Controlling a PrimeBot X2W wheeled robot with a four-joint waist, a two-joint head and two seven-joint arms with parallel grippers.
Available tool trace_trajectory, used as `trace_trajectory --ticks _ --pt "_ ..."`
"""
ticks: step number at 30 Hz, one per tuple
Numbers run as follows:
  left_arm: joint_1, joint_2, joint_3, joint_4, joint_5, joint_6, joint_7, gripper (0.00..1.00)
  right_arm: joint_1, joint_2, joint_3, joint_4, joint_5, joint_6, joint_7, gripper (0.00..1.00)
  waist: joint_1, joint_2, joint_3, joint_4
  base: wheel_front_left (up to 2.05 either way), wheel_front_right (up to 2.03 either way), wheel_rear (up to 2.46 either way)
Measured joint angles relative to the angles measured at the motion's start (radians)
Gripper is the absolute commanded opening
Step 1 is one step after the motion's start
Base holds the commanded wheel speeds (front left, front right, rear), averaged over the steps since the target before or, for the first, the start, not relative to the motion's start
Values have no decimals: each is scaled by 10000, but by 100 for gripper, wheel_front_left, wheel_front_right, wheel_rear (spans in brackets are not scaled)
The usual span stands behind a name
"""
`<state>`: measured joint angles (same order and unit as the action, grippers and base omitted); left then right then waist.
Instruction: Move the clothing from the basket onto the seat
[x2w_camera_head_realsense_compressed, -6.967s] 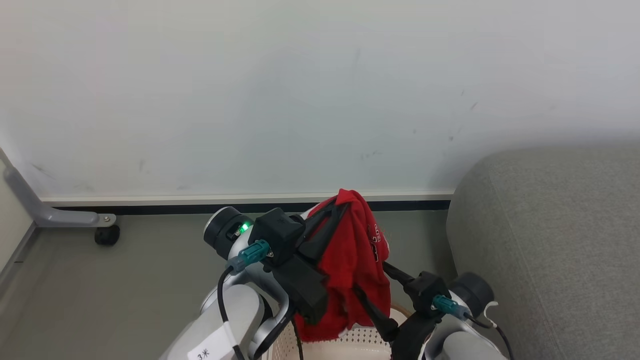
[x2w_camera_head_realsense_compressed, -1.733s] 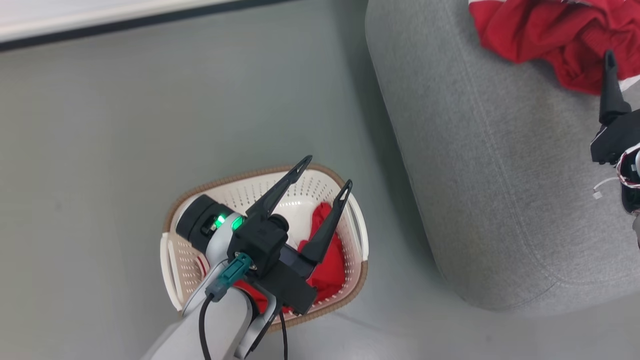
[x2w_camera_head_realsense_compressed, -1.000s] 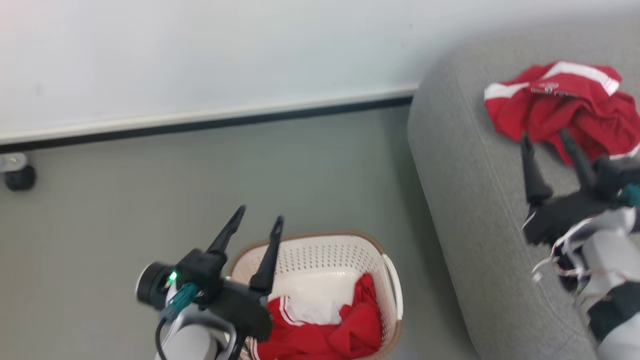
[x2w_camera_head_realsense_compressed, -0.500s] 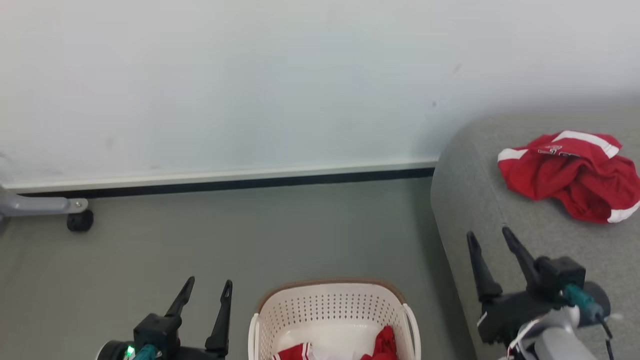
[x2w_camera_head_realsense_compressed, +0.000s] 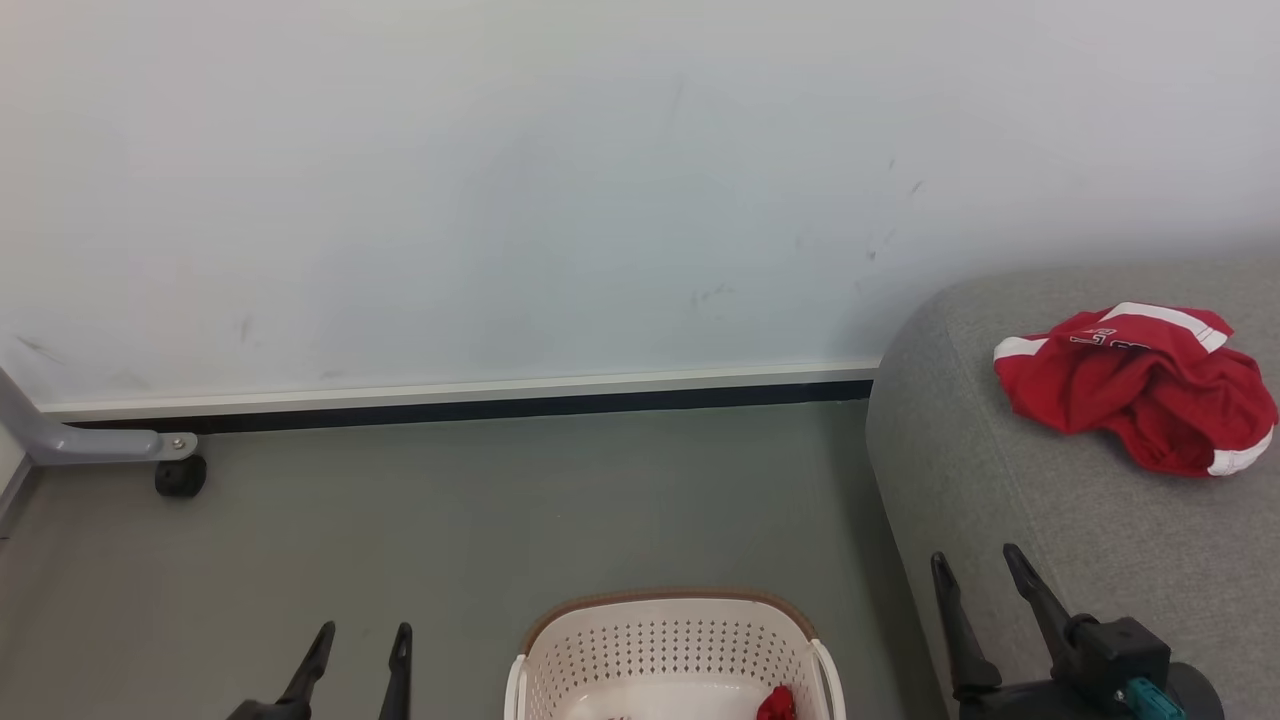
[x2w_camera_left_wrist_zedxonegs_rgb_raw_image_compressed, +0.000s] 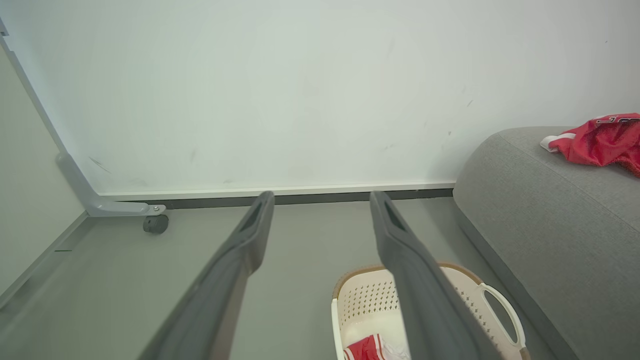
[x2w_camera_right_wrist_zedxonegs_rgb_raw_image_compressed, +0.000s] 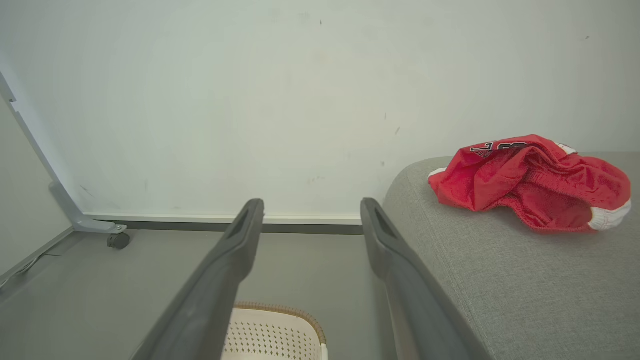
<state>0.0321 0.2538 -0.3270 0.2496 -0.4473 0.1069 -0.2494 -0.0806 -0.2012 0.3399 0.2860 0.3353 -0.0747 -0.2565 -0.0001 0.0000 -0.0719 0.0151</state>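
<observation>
Quick colour rundown: the crumpled soft-fabric red sports garment (x2w_camera_head_realsense_compressed: 1135, 385) up past the right jaws is bright red with white stripe bands, white hem trim and small dark lettering. Under it, the big rounded fabric-upholstered grey seat (x2w_camera_head_realsense_compressed: 1000, 500) is a plain speckly mid-grey. Between the two sets of jaws, the small cream-white plastic basket (x2w_camera_head_realsense_compressed: 665, 650) has a dotted grid of holes and a brown rim, with red, white-striped clothing (x2w_camera_left_wrist_zedxonegs_rgb_raw_image_compressed: 367, 347) inside. The left gripper (x2w_camera_head_realsense_compressed: 363, 630) and right gripper (x2w_camera_head_realsense_compressed: 973, 555) are matte black, and the right one has a teal connector plug (x2w_camera_head_realsense_compressed: 1140, 697). Beyond the jaws there's a dull grey-green floor (x2w_camera_head_realsense_compressed: 500, 520), a white skirting strip (x2w_camera_head_realsense_compressed: 450, 388) over a black band (x2w_camera_head_realsense_compressed: 450, 408), and an off-white wall (x2w_camera_head_realsense_compressed: 500, 200) with faint dark scuffs. Left of the left jaws is a light grey metal leg (x2w_camera_head_realsense_compressed: 100, 445) on a black caster wheel (x2w_camera_head_realsense_compressed: 180, 477).
</observation>
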Motion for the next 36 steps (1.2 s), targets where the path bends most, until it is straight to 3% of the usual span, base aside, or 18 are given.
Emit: trace_trajectory --ticks 16,36 --pt "712 136 888 -527 105 92 0 100 1244 81 -347 -1289 -107 -303 0 100 0 0 -78 -57 0 0 0" --pt "986 -107 1193 -903 362 165 -2 100 1432 148 -575 -1758 -194 -322 0 100 1 -1 7 -190 0 0 0"
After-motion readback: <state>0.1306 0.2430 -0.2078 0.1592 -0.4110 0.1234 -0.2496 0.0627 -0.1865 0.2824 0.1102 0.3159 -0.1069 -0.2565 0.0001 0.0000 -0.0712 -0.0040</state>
